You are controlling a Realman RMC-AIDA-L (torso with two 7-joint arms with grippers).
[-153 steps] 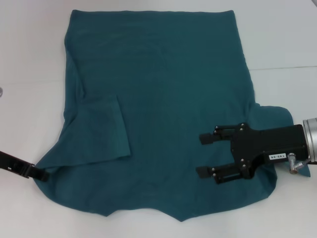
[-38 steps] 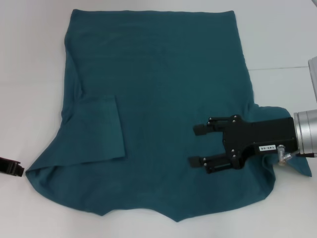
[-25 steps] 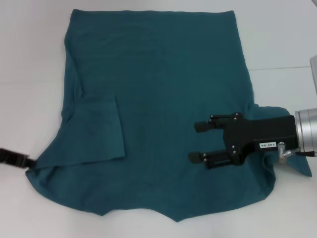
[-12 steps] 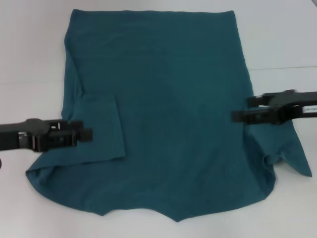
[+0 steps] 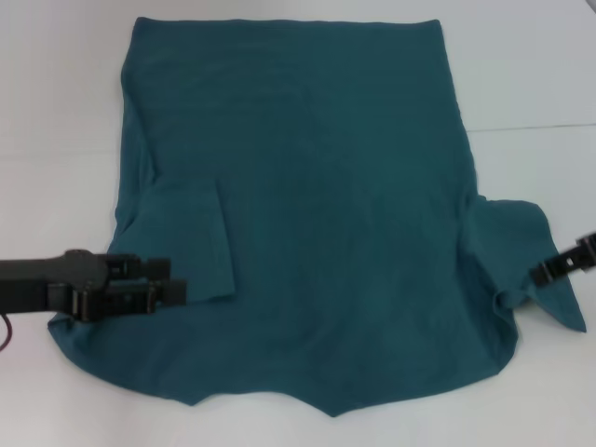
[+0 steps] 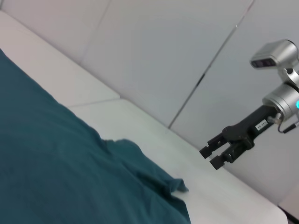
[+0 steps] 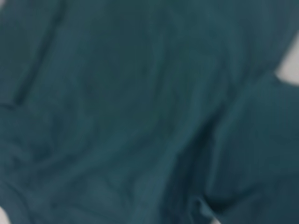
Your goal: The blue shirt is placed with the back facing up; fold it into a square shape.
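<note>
On white worktop (image 5: 56, 112): blue shirt (image 5: 307, 205) spread flat. Left gripper (image 5: 172, 284) over its folded-in left sleeve, jaws parted, empty. Right gripper (image 6: 216, 156) at right sleeve, jaws apart, empty.

Inventory as recorded:
- Blue shirt (image 5: 307, 205): one, spread flat, plain side up.
- Sleeves showing: two, one folded inward at left, one spread out at right.
- Worktop (image 5: 521, 65): one, white.
- Tools: two — left tool (image 5: 166, 287) at near left, right tool (image 5: 549, 271) at right edge.
</note>
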